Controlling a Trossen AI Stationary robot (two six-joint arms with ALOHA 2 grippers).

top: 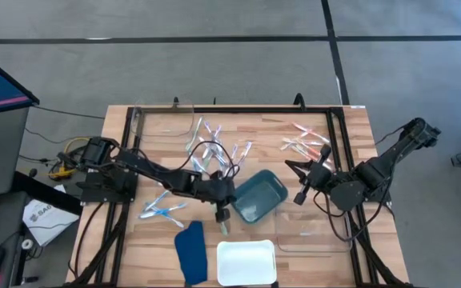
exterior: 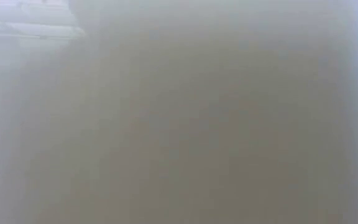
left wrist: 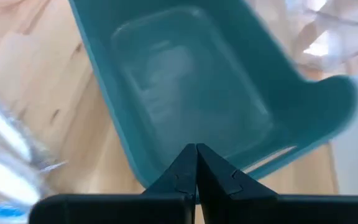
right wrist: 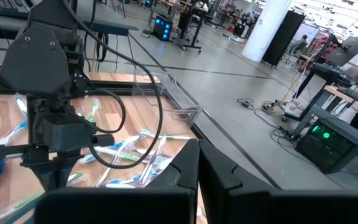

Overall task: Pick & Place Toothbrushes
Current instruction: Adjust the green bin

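Observation:
Toothbrushes lie loose on the wooden table: a heap point(top: 214, 152) at the middle, a few point(top: 306, 144) at the far right, a few point(top: 162, 210) at the left. A teal tray point(top: 258, 196) sits tilted at the middle. My left gripper point(top: 222, 218) is shut at the tray's near left corner, slanting down, with nothing visible between its fingers point(left wrist: 196, 158). In the left wrist view the teal tray point(left wrist: 185, 93) fills the picture ahead. My right gripper point(top: 301, 192) is shut and raised right of the tray, pointing toward the left arm point(right wrist: 48, 124). My left gripper's shut fingertips stand over the rim of the teal tray point(left wrist: 160, 177) at its near left corner. I cannot tell whether they touch it.
A white tray point(top: 246, 262) and a dark blue cloth piece point(top: 190, 252) lie at the near edge. Clear trays stand at the far left point(top: 166, 120) and near right point(top: 314, 236). A black frame point(top: 334, 160) borders the table. The low view is fogged over.

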